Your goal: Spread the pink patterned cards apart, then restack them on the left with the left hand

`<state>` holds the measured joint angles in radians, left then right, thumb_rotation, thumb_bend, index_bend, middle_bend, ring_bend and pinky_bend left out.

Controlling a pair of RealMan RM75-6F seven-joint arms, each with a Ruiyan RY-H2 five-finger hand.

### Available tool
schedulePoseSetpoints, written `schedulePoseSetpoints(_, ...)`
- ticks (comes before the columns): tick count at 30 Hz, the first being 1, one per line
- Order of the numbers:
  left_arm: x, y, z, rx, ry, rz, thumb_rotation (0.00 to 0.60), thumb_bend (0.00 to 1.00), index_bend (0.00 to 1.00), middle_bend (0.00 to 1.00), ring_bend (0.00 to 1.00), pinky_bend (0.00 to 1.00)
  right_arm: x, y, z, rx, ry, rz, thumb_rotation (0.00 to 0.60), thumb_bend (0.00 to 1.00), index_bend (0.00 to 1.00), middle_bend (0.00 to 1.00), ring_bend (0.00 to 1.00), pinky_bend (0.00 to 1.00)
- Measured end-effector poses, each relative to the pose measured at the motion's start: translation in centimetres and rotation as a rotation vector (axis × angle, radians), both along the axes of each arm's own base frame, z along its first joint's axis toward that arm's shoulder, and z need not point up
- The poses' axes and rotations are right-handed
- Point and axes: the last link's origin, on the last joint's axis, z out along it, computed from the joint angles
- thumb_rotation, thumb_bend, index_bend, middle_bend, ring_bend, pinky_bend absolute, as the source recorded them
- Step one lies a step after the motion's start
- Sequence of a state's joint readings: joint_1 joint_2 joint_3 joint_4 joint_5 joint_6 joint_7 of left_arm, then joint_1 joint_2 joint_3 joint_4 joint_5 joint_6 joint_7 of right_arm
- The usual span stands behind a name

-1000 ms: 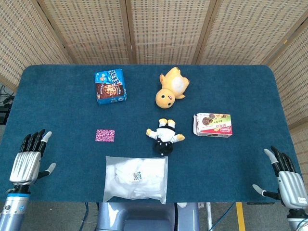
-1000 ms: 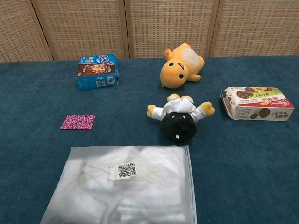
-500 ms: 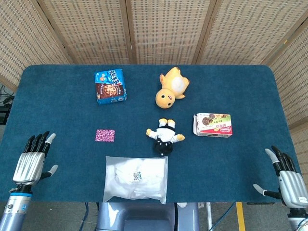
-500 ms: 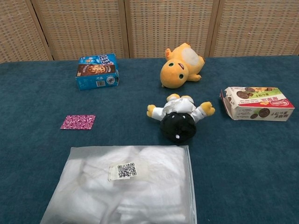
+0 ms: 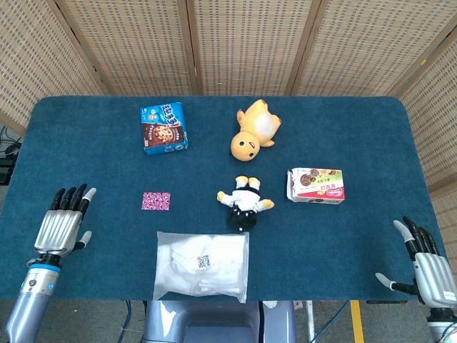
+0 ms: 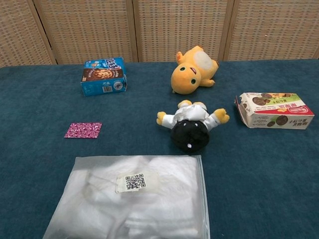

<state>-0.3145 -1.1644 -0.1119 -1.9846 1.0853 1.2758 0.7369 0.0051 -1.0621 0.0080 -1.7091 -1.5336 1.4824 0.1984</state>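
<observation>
Still stacked, pink patterned cards [image 5: 156,201], flat, small, rectangular

The clear bag [image 6: 132,201] runs off the chest view's bottom edge.

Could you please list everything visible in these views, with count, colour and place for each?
pink patterned cards: one neat stack, pink, left of centre on the table
blue snack box: one, blue with brown picture, far left
yellow plush toy: one, yellow-orange, far centre
black and white plush toy: one, black and white with yellow limbs, centre
white snack box: one, white with red and green, right
plastic bag: one, clear with white contents and a QR label, near edge
table: one, dark teal cloth
woven screen: tan panels, behind the table
left hand: one, silver and black, open, near left
right hand: one, silver and black, open, near right corner
</observation>
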Motion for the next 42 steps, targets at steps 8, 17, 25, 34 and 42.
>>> schedulePoseSetpoints(8,1.2,1.5,-2.1,-0.069,0.028,0.026,0.6,0.65,0.0,0.0,0.0,0.0,-0.1,-0.1,0.3,0.0,-0.018,-0.002,0.6,0.1,0.04,0.0,0.0,0.0)
schedulePoseSetpoints(17,2.7,3.1,-3.9,-0.11,0.057,0.009,0.6,0.99,0.0,0.0,0.0,0.0,0.0,-0.1,0.0,0.012,-0.023,0.0,0.6,0.11,0.04,0.0,0.0,0.0)
schedulePoseSetpoints(25,3.9,4.7,-4.7,-0.151,0.107,0.029,0.6,1.0,0.0,0.0,0.0,0.0,0.0,-0.1,0.0,0.011,-0.025,0.002,0.6,0.1,0.04,0.0,0.0,0.0)
schedulePoseSetpoints(34,3.6,5.3,-7.1,-0.185,0.145,0.057,0.6,1.0,0.03,0.0,0.0,0.0,-0.3,-0.2,0.3,0.002,-0.038,-0.007,0.6,0.11,0.04,0.0,0.0,0.0)
schedulePoseSetpoints(42,3.7,5.9,-8.8,-0.188,0.174,0.058,0.6,1.0,0.07,0.0,0.0,0.0,-0.3,-0.2,0.3,0.003,-0.046,-0.006,0.6,0.11,0.04,0.0,0.0,0.0)
